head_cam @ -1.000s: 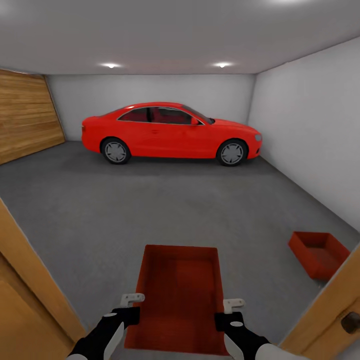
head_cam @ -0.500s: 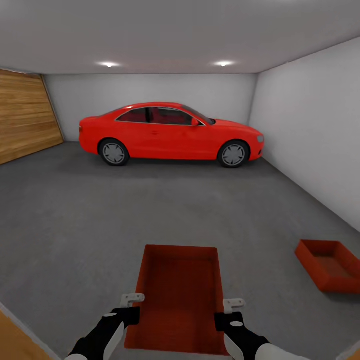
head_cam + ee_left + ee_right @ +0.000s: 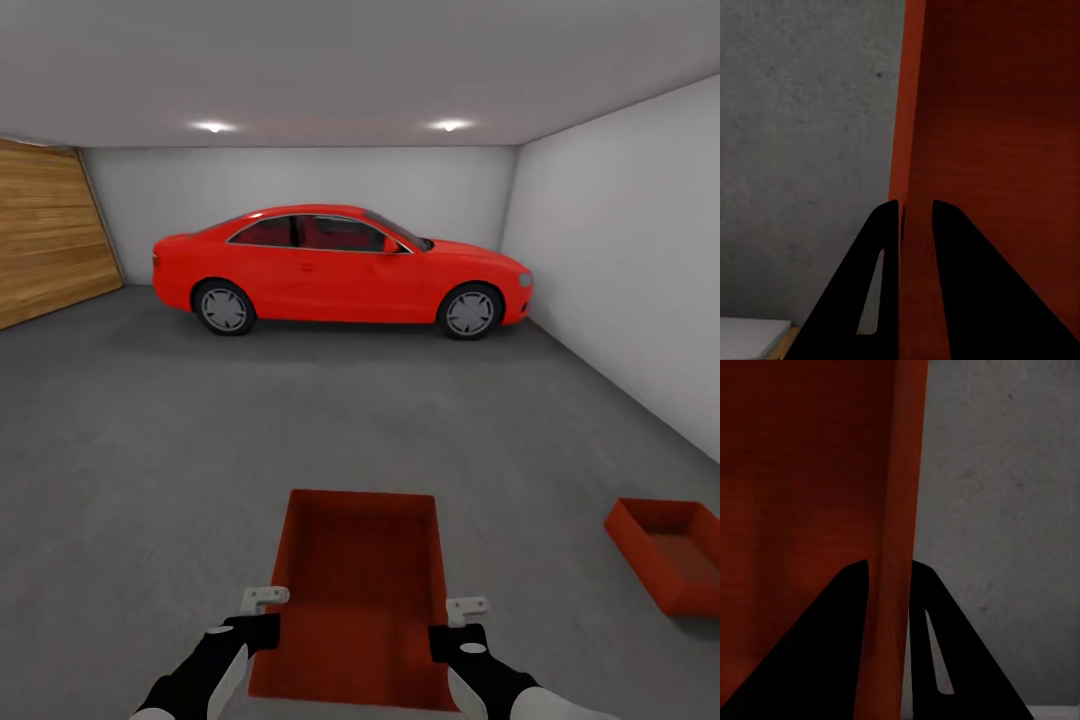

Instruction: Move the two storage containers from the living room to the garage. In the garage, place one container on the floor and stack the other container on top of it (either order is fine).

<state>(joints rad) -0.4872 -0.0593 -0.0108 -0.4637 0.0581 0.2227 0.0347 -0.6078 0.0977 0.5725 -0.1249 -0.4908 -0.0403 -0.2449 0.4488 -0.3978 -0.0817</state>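
The left gripper (image 3: 263, 612) and right gripper (image 3: 462, 619) each pinch a side wall of the carried bin (image 3: 362, 590), held level above the concrete floor (image 3: 200, 440). The second bin (image 3: 672, 552) sits on the floor, front-right. Advisable: approach squarely, keep the load level, and align the walls before lowering.

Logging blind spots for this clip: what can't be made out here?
- Second container, head view: its right side is cut off by the picture edge.
- Car, head view: far side hidden by its own body.
- Left wrist view: the pincer hides the wall behind it.
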